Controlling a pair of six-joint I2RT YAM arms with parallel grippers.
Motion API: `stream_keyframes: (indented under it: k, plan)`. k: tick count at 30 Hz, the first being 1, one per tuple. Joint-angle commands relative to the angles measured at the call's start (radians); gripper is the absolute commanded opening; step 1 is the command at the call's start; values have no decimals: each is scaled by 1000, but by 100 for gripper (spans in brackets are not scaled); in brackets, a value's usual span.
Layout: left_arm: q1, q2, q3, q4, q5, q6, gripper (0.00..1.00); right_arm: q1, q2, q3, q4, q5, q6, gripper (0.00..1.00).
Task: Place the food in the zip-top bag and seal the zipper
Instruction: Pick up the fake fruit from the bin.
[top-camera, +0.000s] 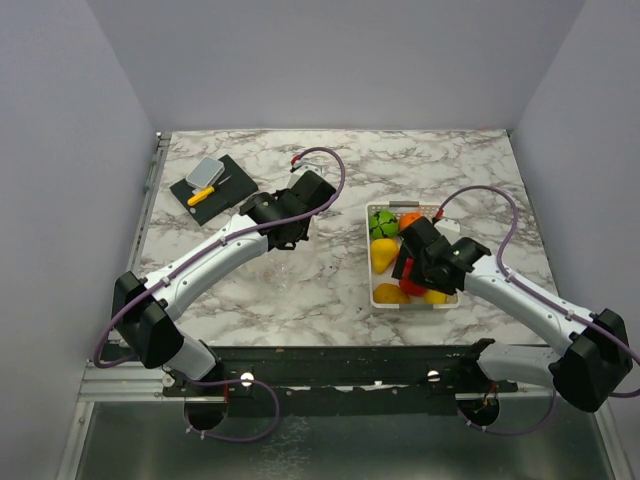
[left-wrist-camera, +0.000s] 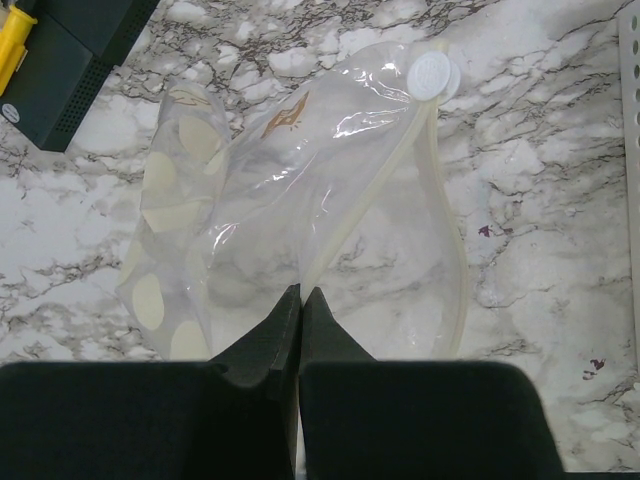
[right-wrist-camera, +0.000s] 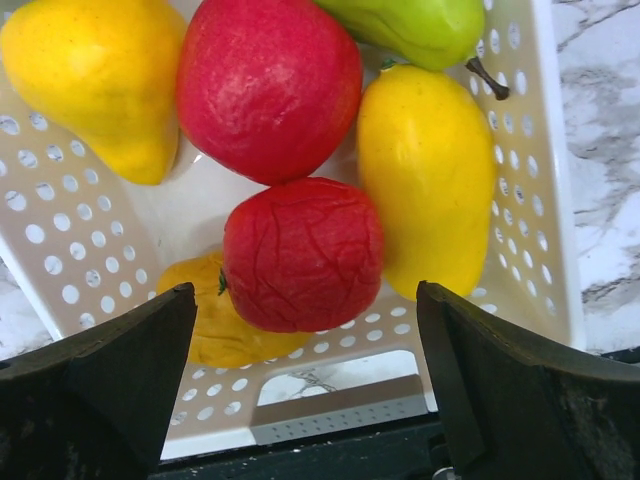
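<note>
near right, the right gripper (top-camera: 414, 270) hangs over the white tray (top-camera: 371, 262), fingers spread wide and grasping nothing. the food (right-wrist-camera: 300, 255) lies in the tray: a wrinkled red piece sits straight between the fingers, and a yellow one is tight against the tray's right wall. bare table (top-camera: 330, 290) gives room between the tray and the left arm. farther left, the left gripper (left-wrist-camera: 300, 292) is clenched on the clear bag (left-wrist-camera: 260, 200) at its zipper (left-wrist-camera: 384, 175). far left, well apart, sits a black mat (top-camera: 212, 188). from above the bag is barely visible, and the right arm hides part of the tray.
</note>
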Motion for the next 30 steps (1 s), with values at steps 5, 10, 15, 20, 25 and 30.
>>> stream_keyframes:
  k: [5,10,15,20,25,30]
  plan:
    - [2,-19,-13,16,10,13,0,-34,22,-46,122,-67,3,93]
    - [2,-15,-14,15,11,15,0,-60,19,-79,152,-84,-2,89]
    - [2,-14,-14,15,14,14,0,-72,15,-93,161,-88,-11,70]
    - [3,-18,-14,15,13,11,0,-75,-20,-80,146,-78,-24,41]
    - [2,-21,-12,15,20,5,0,-75,-55,-40,128,-80,-54,31]
    - [2,-25,-9,14,18,4,0,-75,-88,23,146,-138,-110,24]
